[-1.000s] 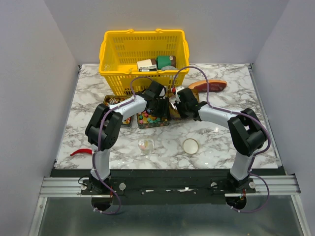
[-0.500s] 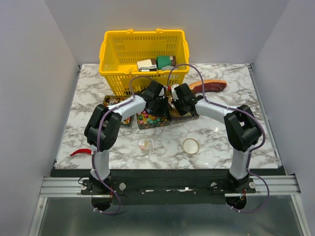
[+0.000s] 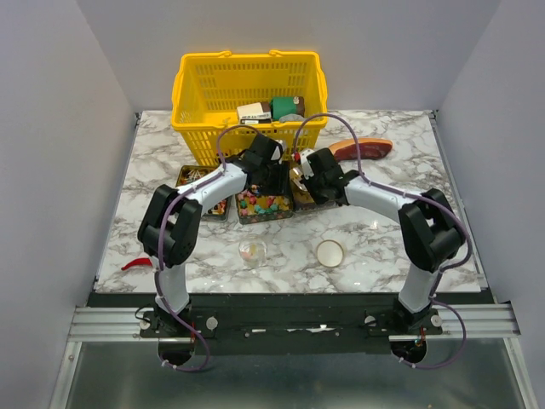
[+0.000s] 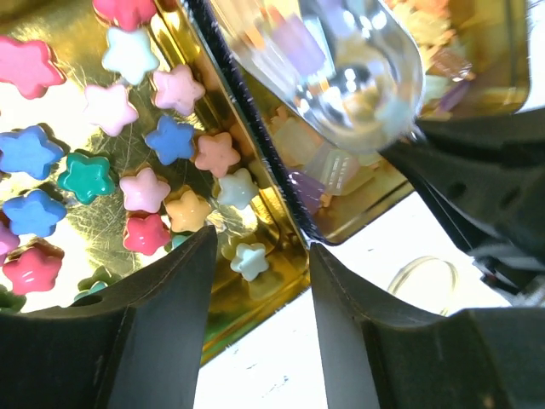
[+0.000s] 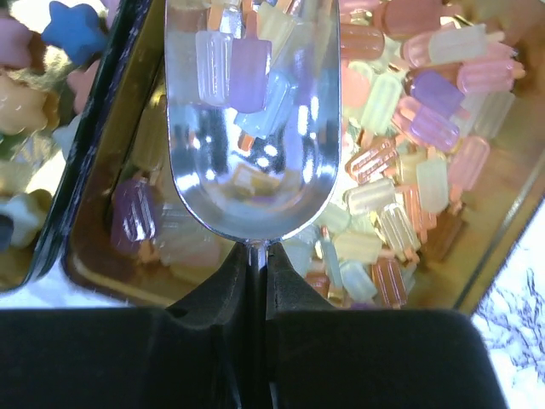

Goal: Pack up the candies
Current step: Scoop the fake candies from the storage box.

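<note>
1. The right pincer (image 5: 253, 256) is clamped on the thin handle of a metal scoop (image 5: 251, 183), in which a few popsicle-shaped candies (image 5: 232, 66) are carried.
2. The scoop is held over a gold tray (image 5: 89, 271) filled with more such candies.
3. The left pincer (image 4: 260, 256) is seen apart, with nothing between its fingers, over the edge of the neighbouring tray (image 4: 251, 298), where star-shaped candies (image 4: 140, 192) are spread.
4. Both trays are set on the marble table (image 3: 375, 247), just in front of a yellow basket (image 3: 247, 94).
</note>
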Controlling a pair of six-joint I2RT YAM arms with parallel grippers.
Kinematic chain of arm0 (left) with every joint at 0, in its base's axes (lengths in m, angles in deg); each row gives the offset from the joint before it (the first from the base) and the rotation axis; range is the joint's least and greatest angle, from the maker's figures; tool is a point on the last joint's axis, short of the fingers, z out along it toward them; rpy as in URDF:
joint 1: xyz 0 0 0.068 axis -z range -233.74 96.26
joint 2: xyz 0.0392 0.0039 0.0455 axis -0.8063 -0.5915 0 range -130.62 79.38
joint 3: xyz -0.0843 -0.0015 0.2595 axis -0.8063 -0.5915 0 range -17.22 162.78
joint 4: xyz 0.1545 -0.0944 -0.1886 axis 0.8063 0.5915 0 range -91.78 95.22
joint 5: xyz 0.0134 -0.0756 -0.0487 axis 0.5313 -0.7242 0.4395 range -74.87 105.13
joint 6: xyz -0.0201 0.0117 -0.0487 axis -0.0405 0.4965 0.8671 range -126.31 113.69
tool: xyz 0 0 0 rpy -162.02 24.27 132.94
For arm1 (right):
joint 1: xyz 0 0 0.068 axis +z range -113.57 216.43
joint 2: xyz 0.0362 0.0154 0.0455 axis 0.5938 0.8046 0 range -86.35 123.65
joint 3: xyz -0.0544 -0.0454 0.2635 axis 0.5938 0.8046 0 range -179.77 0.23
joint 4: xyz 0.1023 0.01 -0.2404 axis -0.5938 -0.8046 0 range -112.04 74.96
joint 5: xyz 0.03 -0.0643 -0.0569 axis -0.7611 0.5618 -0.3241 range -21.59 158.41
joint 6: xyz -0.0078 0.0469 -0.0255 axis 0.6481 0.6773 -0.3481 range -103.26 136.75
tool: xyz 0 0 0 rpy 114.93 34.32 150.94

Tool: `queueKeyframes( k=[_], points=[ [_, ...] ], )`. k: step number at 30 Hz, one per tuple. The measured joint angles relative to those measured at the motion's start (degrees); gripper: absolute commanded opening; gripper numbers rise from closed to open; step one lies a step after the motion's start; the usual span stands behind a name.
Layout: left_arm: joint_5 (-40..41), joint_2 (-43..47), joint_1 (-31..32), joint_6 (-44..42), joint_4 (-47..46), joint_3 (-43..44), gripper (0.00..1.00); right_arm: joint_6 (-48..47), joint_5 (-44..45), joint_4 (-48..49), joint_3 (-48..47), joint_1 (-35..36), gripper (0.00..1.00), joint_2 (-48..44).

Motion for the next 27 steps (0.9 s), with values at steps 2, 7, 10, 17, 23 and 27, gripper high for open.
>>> queueKeyframes(
  k=[2,7,10,17,23,27],
  points=[
    [0.0,1.0,-0.1,0.1,-0.2,0.0,0.60,0.3,-0.1,0.2,1.7,0.0,0.01,-2.4],
    [0.1,3.7,-0.7,0.3,-0.3,-0.6,0.61,1.3,-0.2,0.4,3.2,0.0,0.01,-6.9],
    [0.2,5.5,-1.1,0.4,-0.2,-1.3,0.62,1.6,-0.2,0.3,3.7,0.0,0.01,-8.9],
    [0.4,12.6,-3.9,0.3,-0.2,-5.0,0.64,2.1,-0.7,-0.6,6.4,0.1,0.01,-16.2],
    [0.8,21.6,-9.8,0.3,-0.9,-10.6,0.67,3.5,-4.4,-3.9,6.7,0.6,0.01,-22.3],
    [2.2,25.2,-12.6,-0.2,-1.6,-15.1,0.70,5.5,-6.6,-8.2,6.6,3.7,0.01,-25.0]
  ],
)
